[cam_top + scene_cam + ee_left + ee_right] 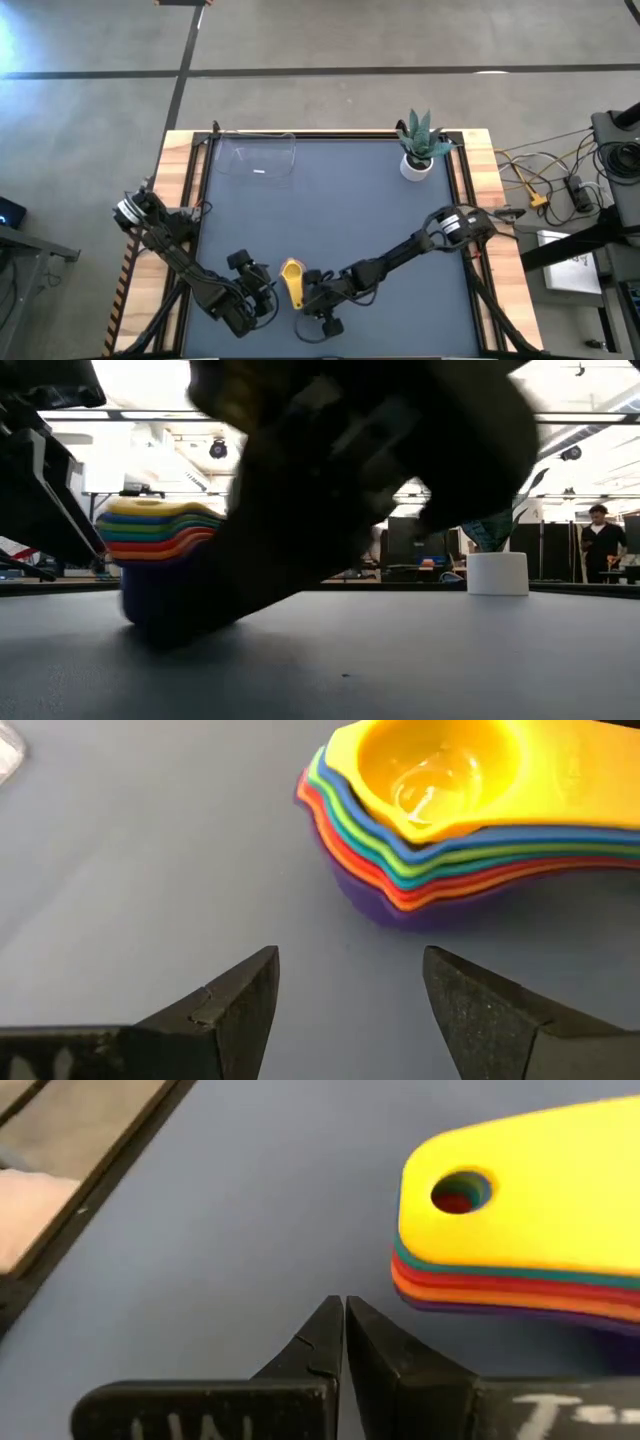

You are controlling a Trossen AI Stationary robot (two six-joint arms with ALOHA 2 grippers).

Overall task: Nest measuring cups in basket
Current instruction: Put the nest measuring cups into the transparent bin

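Bench (330,190), dark mat, near edge: measuring cups (292,283) stacked, yellow topmost, outside the basket (259,159). Left gripper (262,288) beside them, jaws wide; right gripper (312,290) opposite, jaws closed, empty. Far edge: basket, potted plant (420,145). Low view alone shows a person (601,538) standing behind.

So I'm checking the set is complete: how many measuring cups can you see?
7, all nested in one stack on the table's near edge between the two grippers: yellow on top, then blue, light green, teal, red, orange, purple lowest.
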